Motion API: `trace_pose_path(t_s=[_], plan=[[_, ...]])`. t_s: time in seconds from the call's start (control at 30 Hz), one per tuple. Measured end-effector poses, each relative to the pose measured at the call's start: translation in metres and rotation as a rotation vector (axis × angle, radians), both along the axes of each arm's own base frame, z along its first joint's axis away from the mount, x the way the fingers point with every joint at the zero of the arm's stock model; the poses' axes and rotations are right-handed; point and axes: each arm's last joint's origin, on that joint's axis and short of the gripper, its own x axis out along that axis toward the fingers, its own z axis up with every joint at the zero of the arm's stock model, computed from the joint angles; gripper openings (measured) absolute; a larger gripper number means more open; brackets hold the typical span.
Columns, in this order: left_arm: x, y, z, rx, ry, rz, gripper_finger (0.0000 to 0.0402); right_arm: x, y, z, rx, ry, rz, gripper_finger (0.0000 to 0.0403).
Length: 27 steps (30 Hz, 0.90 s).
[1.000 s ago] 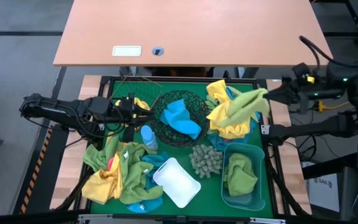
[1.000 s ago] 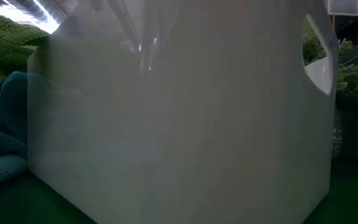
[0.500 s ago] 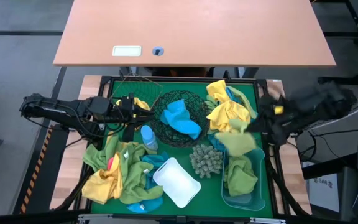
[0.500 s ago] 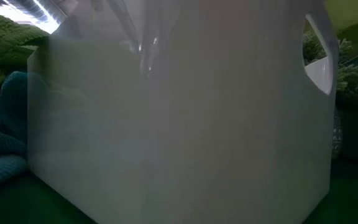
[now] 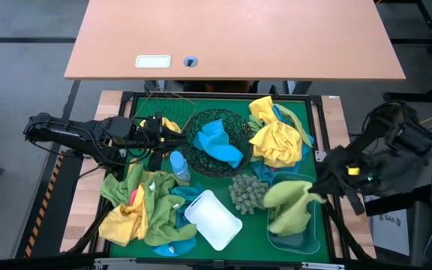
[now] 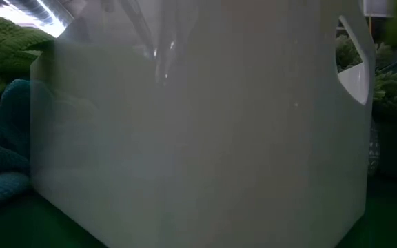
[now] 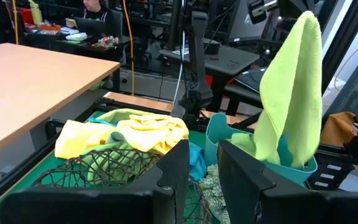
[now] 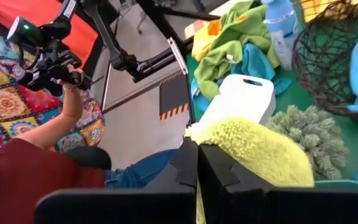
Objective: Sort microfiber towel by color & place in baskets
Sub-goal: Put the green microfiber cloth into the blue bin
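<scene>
Right gripper [image 5: 322,196] pinched shut on a lime green towel [image 5: 291,201], hanging over the translucent blue tub [image 5: 313,241] at the tray's near right corner; lower end of the cloth draped into the tub, onto more green cloth there. Seen from the left wrist view, held upright above the tub's rim. Left gripper [image 5: 158,133] parked at the far left of the green tray [image 5: 223,107], beside the black wire-mesh bowl [image 5: 201,121], fingers [image 7: 173,171] set a little apart, holding nothing visible.

Blue towel [image 5: 220,142] lying inside the mesh bowl. Yellow towels [image 5: 276,139] heaped at the far right. Mixed pile of green and yellow towels [image 5: 145,210] crowding the near left corner. White tub [image 5: 214,219] near centre front, just beside the spiky ball [image 5: 248,192]. Bare green floor in patches at the far left and around the spiky ball.

Low view almost wholly blocked by the white tub's wall; only scraps of cloth at its left side, the spiky ball at its right. Thin wire basket behind the left gripper hard to make out.
</scene>
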Motion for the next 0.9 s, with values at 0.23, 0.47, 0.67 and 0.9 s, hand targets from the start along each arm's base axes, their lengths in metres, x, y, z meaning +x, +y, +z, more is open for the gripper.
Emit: trace_pose_path(t_s=[0.23, 0.47, 0.67, 0.9], plan=[[0.0, 0.0, 0.0, 0.0, 0.0, 0.0, 0.0079, -0.02, 0.005, -0.011, -0.049, 0.076, -0.021, 0.0], [0.0, 0.0, 0.0, 0.001, 0.0, 0.0, 0.0079, -0.028, 0.005, -0.042, -0.192, 0.23, -0.108, 0.0], [0.0, 0.0, 0.0, 0.002, 0.0, -0.001, 0.0079, -0.022, 0.02, -0.087, -0.306, 0.338, -0.096, 0.0], [0.0, 0.0, 0.0, 0.002, 0.0, 0.0, 0.0079, -0.015, 0.036, -0.149, -0.334, 0.424, -0.108, 0.0]])
